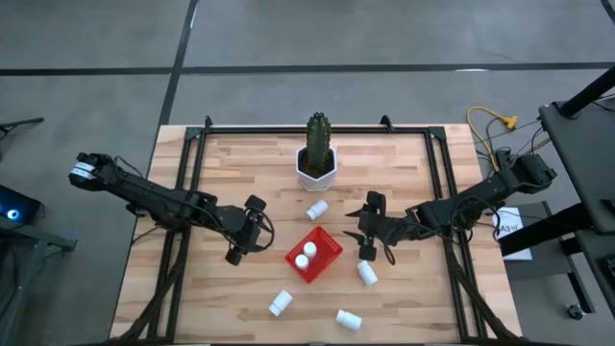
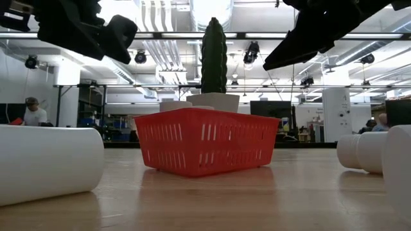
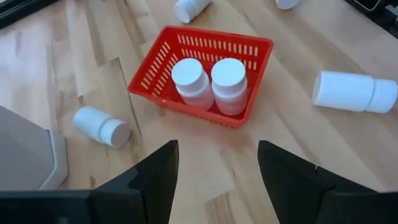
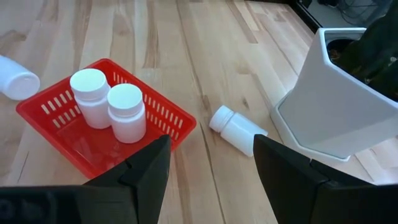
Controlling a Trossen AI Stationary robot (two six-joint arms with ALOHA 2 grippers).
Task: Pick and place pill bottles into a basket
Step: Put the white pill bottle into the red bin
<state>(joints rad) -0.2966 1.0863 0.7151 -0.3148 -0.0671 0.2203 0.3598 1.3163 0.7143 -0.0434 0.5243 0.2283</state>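
Observation:
The red basket [image 1: 324,256] stands on the table's middle, with two white pill bottles [image 3: 189,81] [image 3: 229,84] upright in it. Other pill bottles lie on their sides on the wood: one [image 1: 317,209] near the cactus pot, one [image 1: 367,273] right of the basket, and two [image 1: 280,304] [image 1: 348,319] toward the near edge. My left gripper [image 1: 252,231] [image 3: 214,180] hovers open left of the basket, pointing at it. Right of the basket my right gripper [image 1: 363,229] [image 4: 211,174] hovers open too. Neither has anything between its fingers.
A white hexagonal pot [image 1: 316,171] with a green cactus [image 1: 318,135] stands behind the basket at the table's far middle. Black frame rails [image 1: 187,183] [image 1: 444,183] run along the table's left and right sides. Bare wood lies between the basket and each gripper.

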